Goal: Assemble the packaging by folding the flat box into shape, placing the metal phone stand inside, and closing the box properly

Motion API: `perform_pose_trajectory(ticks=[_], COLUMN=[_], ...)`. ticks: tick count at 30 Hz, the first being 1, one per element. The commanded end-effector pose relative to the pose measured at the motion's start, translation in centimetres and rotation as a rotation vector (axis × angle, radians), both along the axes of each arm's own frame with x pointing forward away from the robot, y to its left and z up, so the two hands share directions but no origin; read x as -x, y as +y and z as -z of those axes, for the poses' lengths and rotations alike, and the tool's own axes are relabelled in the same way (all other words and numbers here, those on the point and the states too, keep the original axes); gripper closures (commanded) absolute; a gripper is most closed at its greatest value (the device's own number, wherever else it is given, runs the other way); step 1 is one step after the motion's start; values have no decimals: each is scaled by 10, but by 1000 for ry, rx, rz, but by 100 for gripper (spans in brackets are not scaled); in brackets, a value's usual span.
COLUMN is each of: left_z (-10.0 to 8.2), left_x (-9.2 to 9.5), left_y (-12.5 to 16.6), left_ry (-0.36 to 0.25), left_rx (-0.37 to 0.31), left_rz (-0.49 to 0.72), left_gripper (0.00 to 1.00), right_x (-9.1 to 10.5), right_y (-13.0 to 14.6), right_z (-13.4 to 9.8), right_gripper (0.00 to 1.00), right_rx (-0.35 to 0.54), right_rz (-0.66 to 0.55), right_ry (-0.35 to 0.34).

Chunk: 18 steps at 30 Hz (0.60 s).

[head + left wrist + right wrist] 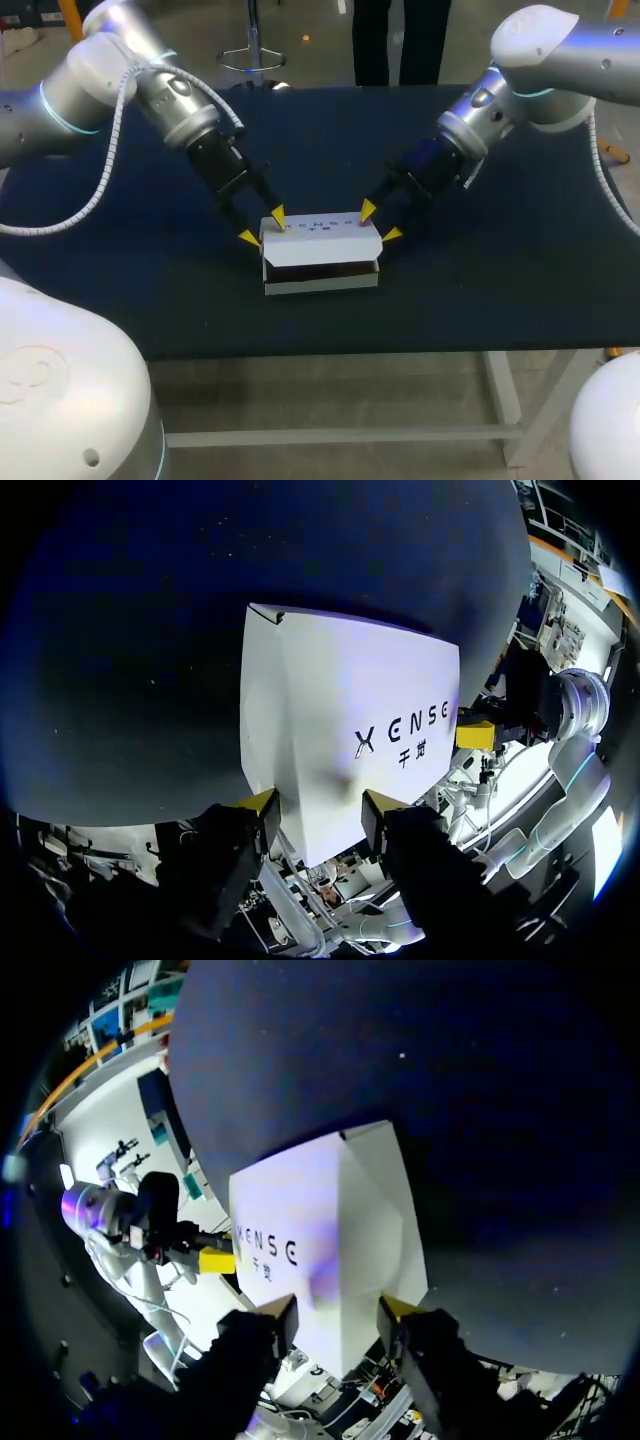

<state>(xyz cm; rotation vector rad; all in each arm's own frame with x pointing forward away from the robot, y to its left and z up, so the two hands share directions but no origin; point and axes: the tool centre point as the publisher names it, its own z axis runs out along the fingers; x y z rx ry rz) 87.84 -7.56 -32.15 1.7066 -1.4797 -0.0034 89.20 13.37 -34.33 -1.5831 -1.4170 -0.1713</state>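
Observation:
The white box (320,245) stands folded at the middle of the table, its printed lid lowered over the body with a dark slit left along the front. The metal phone stand is not visible. My left gripper (262,226) straddles the box's left end, and my right gripper (380,222) straddles its right end. In the left wrist view the box (340,720) reaches in between the parted fingers of the left gripper (318,815). The right wrist view shows the same: the box (320,1230) sits between the spread fingers of the right gripper (340,1310). Both stand open.
The table (500,290) is covered in dark blue cloth, bare around the box on all sides. Its front edge runs close below the box. Each arm slants in from its own back corner.

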Motion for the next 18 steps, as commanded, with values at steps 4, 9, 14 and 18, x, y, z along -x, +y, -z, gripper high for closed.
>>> perform_pose_trajectory(ticks=[4,9,14,18], left_z=[3,3,2,0], left_x=[-4,-4,-4,-4], left_y=[-1,-4,-6,-6], left_ry=[18,25,32,37], left_rx=[8,12,12,12], left_rz=[5,12,15,13], left_gripper=[45,45,45,44], right_x=[-6,-6,-6,-5], right_y=[3,10,11,11], right_z=[5,6,4,2], right_gripper=[44,44,44,44], right_rx=[3,1,-6,-8], right_rz=[-19,-33,-32,-29], right_ry=[28,34,34,32])
